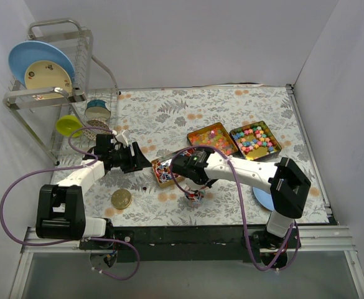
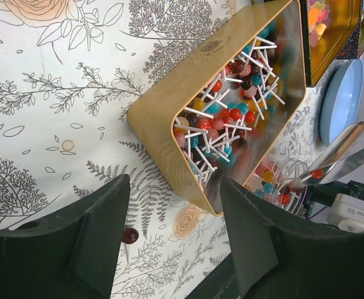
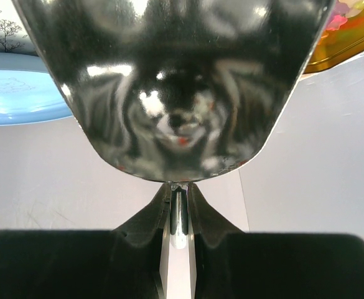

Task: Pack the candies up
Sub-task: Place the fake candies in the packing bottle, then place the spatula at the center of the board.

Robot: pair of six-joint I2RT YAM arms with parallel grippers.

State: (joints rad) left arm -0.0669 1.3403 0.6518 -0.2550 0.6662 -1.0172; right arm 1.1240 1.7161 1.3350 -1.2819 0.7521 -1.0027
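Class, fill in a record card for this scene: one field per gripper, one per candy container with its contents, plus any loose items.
left gripper: open, holding nothing, at the corner of the small gold tin
right gripper: shut on the handle of a metal scoop
small gold tin contents: red and blue lollipops with white sticks
back tins: orange gummies; pastel candies
stray candy: on the tablecloth
gold lid: flat on the table
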